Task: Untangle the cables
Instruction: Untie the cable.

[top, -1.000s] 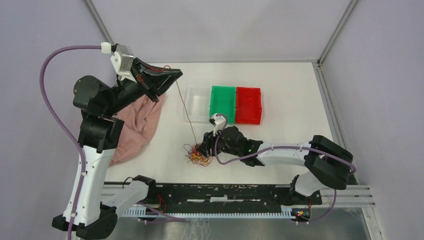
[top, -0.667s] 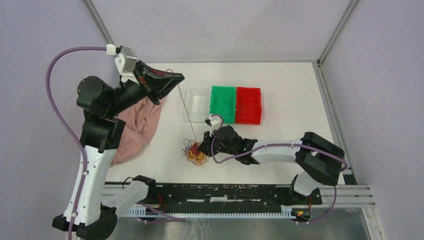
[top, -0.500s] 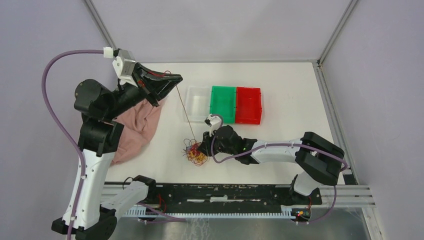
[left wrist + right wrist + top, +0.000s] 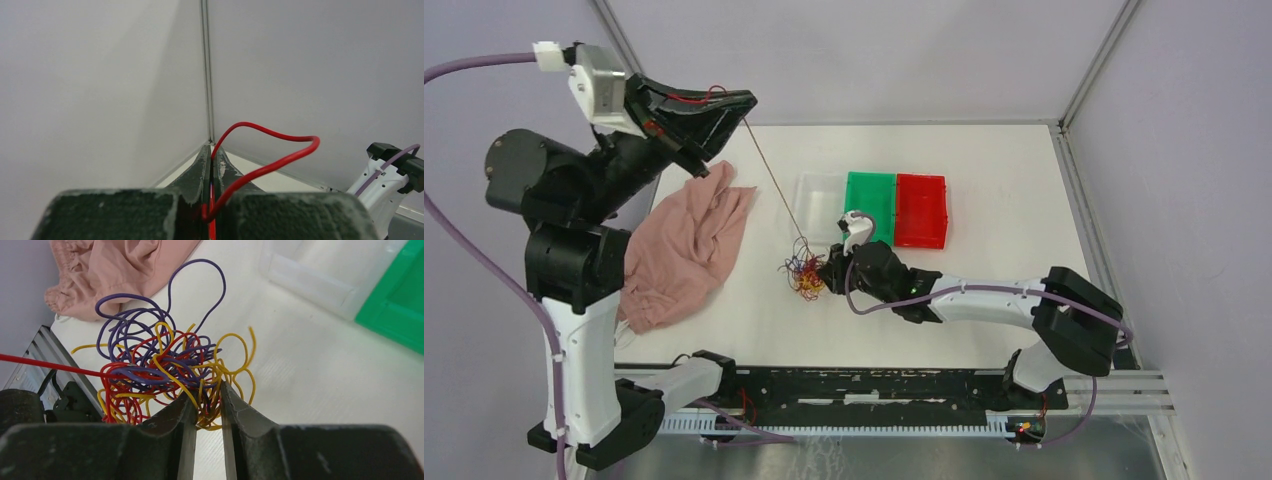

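Near the frame's centre, the cables (image 4: pixel 804 279) hang knotted above the counter (image 4: pixel 1004 170). One red strand (image 4: pixel 769 172) runs taut to our left fingers (image 4: pixel 724 104), clamped on it at upper left. Our right fingers (image 4: pixel 176 416) pinch the clump's yellow loops. We judge we're pulling one strand out; next, draw it free with the clump pinned.

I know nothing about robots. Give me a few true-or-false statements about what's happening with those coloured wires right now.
1. The left fingers pinch a red cable. True.
2. That cable hangs slack. False: it runs straight and taut down to the tangle.
3. The tangle sits inside a tray. False: it hangs above the white table, near the clear tray.
4. Yellow strands pass between the right fingers. True.
5. The pink cloth covers the tangle. False: it lies apart, to the side.
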Controlling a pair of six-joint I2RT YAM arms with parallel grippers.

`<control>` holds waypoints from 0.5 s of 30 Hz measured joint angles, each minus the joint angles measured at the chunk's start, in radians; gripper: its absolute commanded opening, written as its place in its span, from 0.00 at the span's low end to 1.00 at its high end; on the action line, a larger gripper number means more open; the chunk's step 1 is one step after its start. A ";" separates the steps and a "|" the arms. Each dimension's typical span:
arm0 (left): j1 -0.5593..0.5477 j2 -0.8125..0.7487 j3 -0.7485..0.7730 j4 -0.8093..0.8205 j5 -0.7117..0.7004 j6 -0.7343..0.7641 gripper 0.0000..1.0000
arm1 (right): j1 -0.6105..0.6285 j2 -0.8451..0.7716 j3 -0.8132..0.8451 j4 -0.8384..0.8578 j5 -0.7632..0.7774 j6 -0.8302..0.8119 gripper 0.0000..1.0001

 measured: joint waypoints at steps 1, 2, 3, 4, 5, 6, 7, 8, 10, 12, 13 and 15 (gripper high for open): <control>0.000 0.000 0.028 -0.005 -0.001 0.000 0.03 | 0.000 -0.011 0.000 -0.007 0.017 0.000 0.31; 0.000 0.000 0.054 -0.011 -0.003 0.000 0.03 | 0.000 -0.022 0.000 -0.013 0.033 0.000 0.38; 0.000 -0.002 0.074 -0.011 -0.007 0.000 0.03 | 0.001 -0.032 -0.001 -0.021 0.049 0.000 0.42; 0.000 -0.002 0.096 -0.010 -0.013 0.000 0.03 | 0.002 -0.042 -0.002 -0.030 0.065 0.002 0.45; 0.000 -0.003 0.117 -0.008 -0.020 0.000 0.03 | 0.003 -0.052 -0.007 -0.043 0.084 0.002 0.48; 0.000 -0.004 0.142 -0.008 -0.024 0.000 0.03 | 0.003 -0.062 -0.014 -0.051 0.101 0.002 0.49; 0.000 -0.006 0.158 -0.009 -0.025 0.000 0.03 | 0.004 -0.073 -0.021 -0.060 0.115 0.004 0.51; 0.000 -0.008 0.168 -0.010 -0.026 0.000 0.03 | 0.005 -0.088 -0.029 -0.071 0.137 0.007 0.54; 0.000 -0.011 0.183 -0.009 -0.029 0.000 0.03 | 0.007 -0.111 -0.039 -0.086 0.171 0.013 0.61; 0.000 -0.012 0.200 -0.007 -0.050 0.000 0.03 | 0.007 -0.131 -0.050 -0.112 0.212 0.021 0.64; 0.000 -0.011 0.208 -0.006 -0.059 0.001 0.03 | 0.007 -0.137 -0.055 -0.125 0.232 0.026 0.64; 0.000 -0.008 0.228 -0.007 -0.089 0.003 0.03 | 0.007 -0.140 -0.060 -0.143 0.258 0.035 0.62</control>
